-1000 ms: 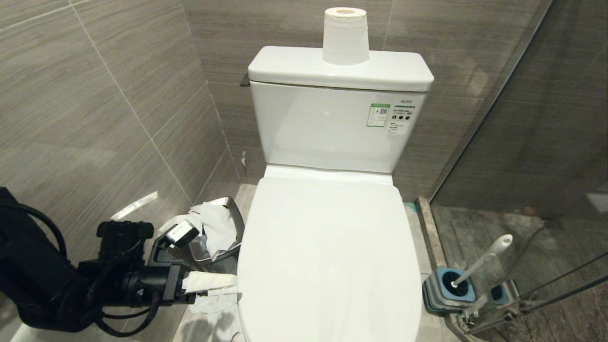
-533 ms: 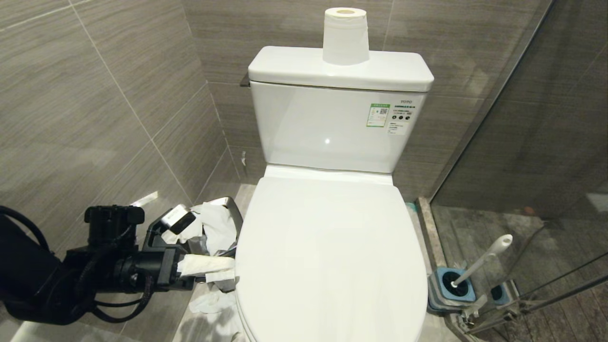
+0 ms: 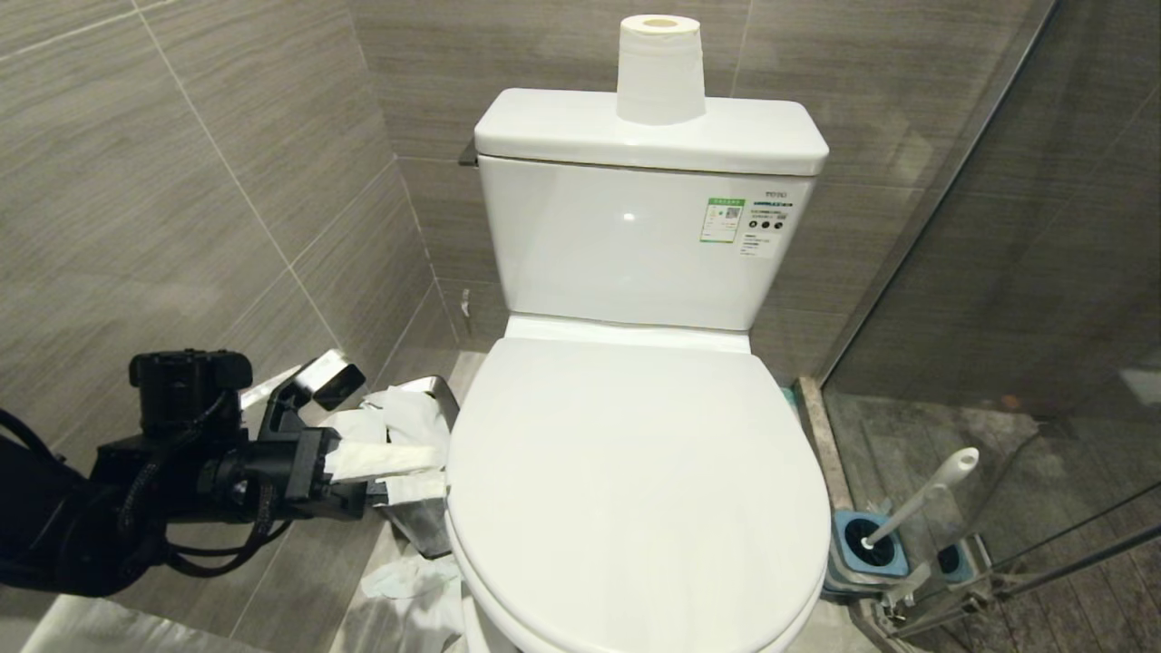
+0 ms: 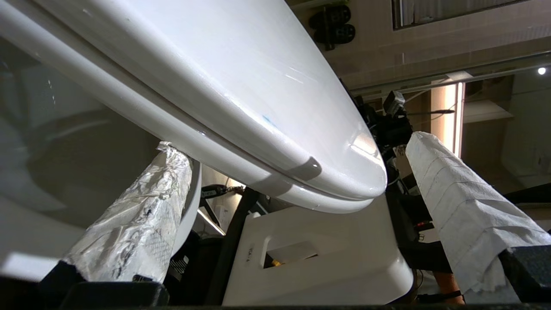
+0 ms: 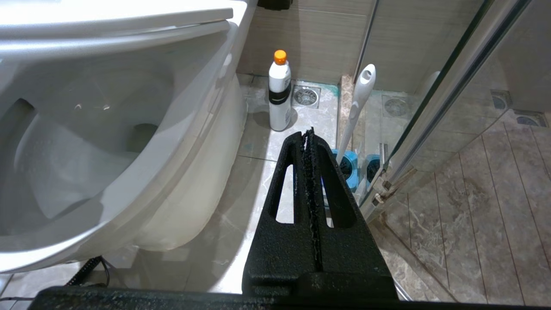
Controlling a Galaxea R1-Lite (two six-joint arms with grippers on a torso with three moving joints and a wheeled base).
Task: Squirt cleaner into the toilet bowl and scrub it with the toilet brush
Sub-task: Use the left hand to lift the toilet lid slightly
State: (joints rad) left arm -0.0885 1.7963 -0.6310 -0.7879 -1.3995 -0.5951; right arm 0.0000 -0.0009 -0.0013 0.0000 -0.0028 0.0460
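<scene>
The toilet bowl (image 5: 86, 142) is covered by its white lid (image 3: 635, 490), which is tilted up a little at the front. My left gripper (image 3: 399, 476) is at the lid's left edge, open wide, its fingers (image 4: 142, 215) wrapped in white tissue. One finger is under the seat and lid (image 4: 241, 86), the other above. A small turquoise fleck (image 4: 267, 120) marks the lid. The toilet brush (image 3: 921, 499) stands in its blue-grey holder (image 3: 862, 553) on the floor at the right. My right gripper (image 5: 308, 133) is shut and empty, low beside the bowl, near the brush handle (image 5: 359, 103).
A white bottle with an orange cap (image 5: 280, 92) stands on the floor by a drain (image 5: 306, 95). A steel bin (image 3: 422, 426) stuffed with tissue sits left of the toilet. A paper roll (image 3: 660, 68) tops the cistern. A glass shower partition (image 3: 998, 272) closes the right side.
My left gripper has risen at the lid's left edge, and the lid's front has come up with it. The right arm has not moved.
</scene>
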